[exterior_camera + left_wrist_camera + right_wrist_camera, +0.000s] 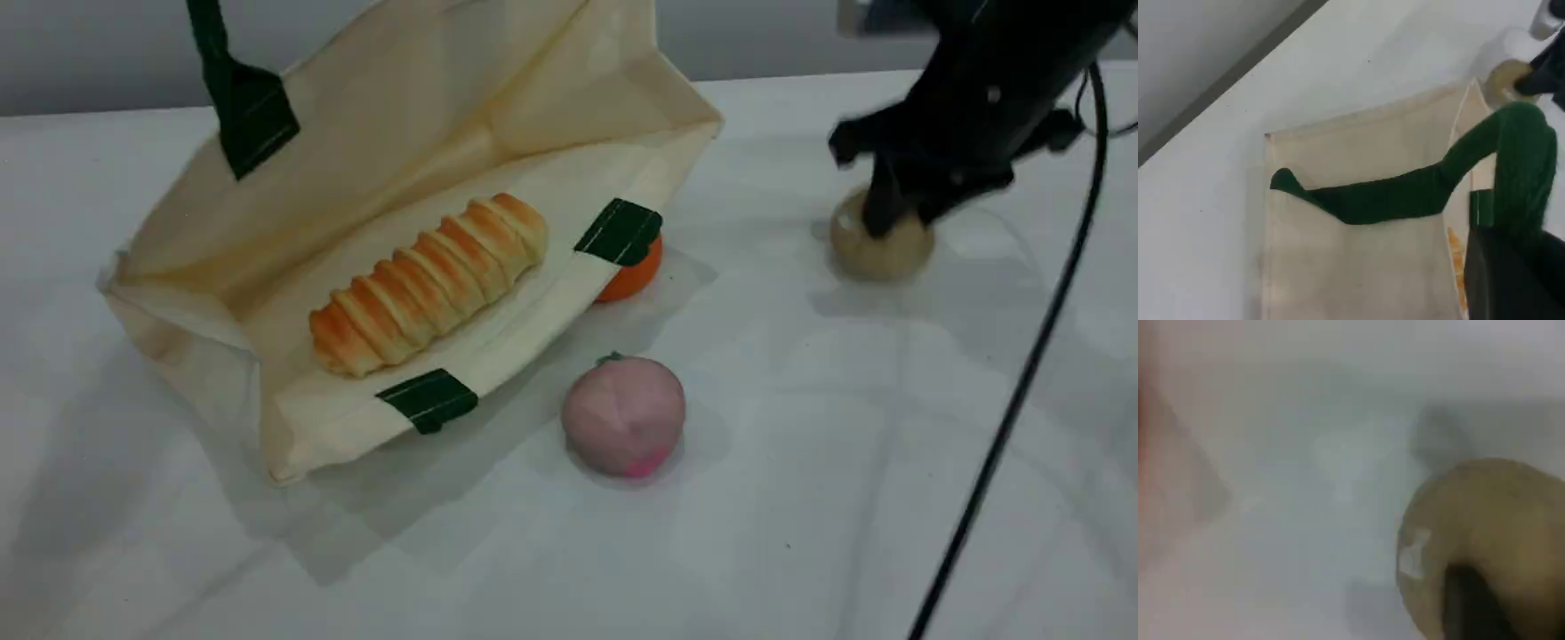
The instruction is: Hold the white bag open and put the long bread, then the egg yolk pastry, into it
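The white bag [400,116] lies on its side with its mouth held open toward me. The long bread [427,284] rests inside it on the lower panel. One green handle [244,107] runs up out of the scene view; in the left wrist view my left gripper [1518,280] is shut on that strap [1518,160] above the bag [1351,267]. At the right, the egg yolk pastry [880,253] sits on the table with my right gripper [911,213] closed around its top. In the right wrist view a dark fingertip [1471,607] presses against the pastry [1498,533].
A pink ball [624,415] sits in front of the bag's mouth. An orange fruit [633,276] is tucked under the bag's lower rim by a green patch [620,231]. A black cable [1022,382] hangs from the right arm down across the table's right side.
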Tool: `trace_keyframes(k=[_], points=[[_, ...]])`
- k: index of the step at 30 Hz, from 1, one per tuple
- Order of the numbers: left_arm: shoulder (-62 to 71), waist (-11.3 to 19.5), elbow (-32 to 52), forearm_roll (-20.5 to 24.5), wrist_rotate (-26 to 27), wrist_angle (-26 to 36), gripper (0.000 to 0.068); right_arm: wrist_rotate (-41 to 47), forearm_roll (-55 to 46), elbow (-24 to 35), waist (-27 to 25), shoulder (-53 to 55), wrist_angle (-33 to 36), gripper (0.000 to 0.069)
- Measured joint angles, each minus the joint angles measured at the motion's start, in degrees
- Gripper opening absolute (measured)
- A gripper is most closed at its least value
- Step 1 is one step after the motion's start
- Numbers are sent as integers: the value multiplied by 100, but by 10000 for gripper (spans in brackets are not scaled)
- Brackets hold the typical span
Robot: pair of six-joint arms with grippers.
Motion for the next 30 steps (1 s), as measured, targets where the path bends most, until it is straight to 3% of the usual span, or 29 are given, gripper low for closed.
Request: trace_keyframes(k=[8, 17, 23, 30], points=[[0, 0, 0, 0, 80, 0, 83, 0, 228, 1237, 249, -1200, -1333, 182], [0, 0, 0, -17, 67, 0, 83, 0, 451, 2854, 1577, -1984, -2853, 176], [0, 0, 0, -37, -32, 0, 83, 59, 456, 2924, 2540, -1984, -3357, 172], [0, 0, 0, -37, -34, 0, 83, 213, 603, 2924, 3293, -1978, -3739, 170]])
